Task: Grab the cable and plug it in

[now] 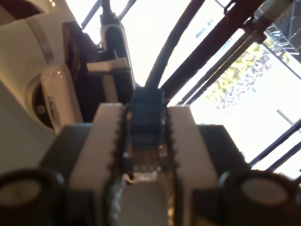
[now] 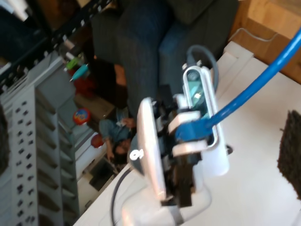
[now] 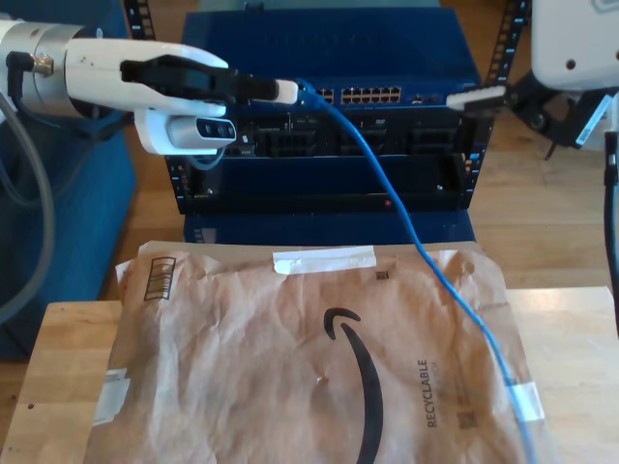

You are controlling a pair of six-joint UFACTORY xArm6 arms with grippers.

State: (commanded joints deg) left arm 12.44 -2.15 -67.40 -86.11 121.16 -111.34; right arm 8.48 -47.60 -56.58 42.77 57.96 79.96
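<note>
The wooden table [image 3: 58, 358] carries a wide, creased brown paper mailer [image 3: 290, 358] across most of its top. Behind it stands a dark blue equipment rack [image 3: 329, 126] with a row of ports [image 3: 360, 95] along its upper unit.

On the exterior view's left, a white arm reaches level toward the rack; my first gripper [image 3: 286, 91] is at its tip. Its jaws are clamped on the cable [image 3: 387, 184] just behind the clear plug [image 1: 144, 160] — the first wrist view has the plug pinched between the ribbed white fingers [image 1: 106, 136]. The plug end sits near the ports, apart from them.

From there the blue cable falls across the rack front and over the mailer toward the exterior view's lower right.

My second gripper [image 3: 476, 97] hangs at the exterior view's upper right, well apart from the cable — its jaws are open.
</note>
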